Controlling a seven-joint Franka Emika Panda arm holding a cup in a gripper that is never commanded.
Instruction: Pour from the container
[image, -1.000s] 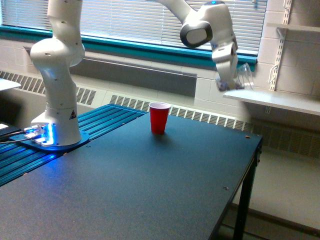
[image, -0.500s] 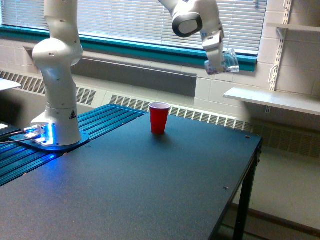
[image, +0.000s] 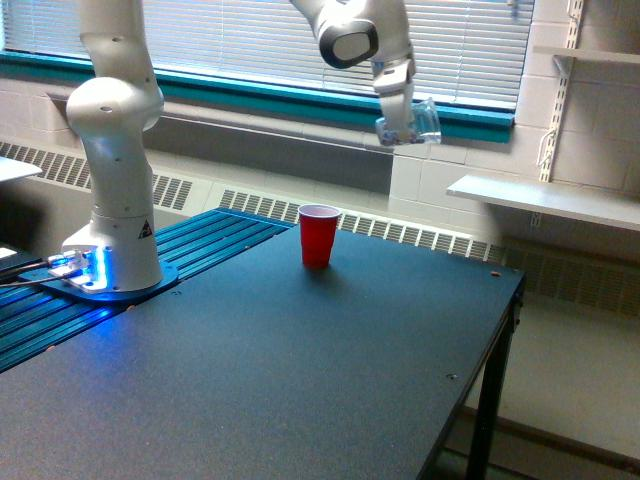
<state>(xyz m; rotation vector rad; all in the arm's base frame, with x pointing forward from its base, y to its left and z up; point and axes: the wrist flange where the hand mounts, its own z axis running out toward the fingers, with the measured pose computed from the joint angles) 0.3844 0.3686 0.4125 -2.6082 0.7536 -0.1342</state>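
Over the last second I had carried the clear cup (image: 422, 121) up and toward the exterior view's left, away from the white shelf (image: 540, 200) at the exterior view's right and closer to the red cup (image: 318, 236). My gripper (image: 397, 128) was clamped on the clear cup, fingers closed against its side, with the cup sticking out to the exterior view's right of my wrist.

At that moment the clear cup hung high in the air in front of the window blinds (image: 250, 40), well above the dark table (image: 300, 380) and off to the exterior view's right of the red cup, not yet over it. The red cup stood upright near the far edge of the table, its mouth open upward.

I judged this to be the approach stage: the gap to the red cup had closed a good deal, but I would still need to travel further left and come lower before tipping.

The clear cup looked tipped well over, nearly on its side, so its long axis ran roughly level. It was too small and see-through for me to make out whether anything was inside.
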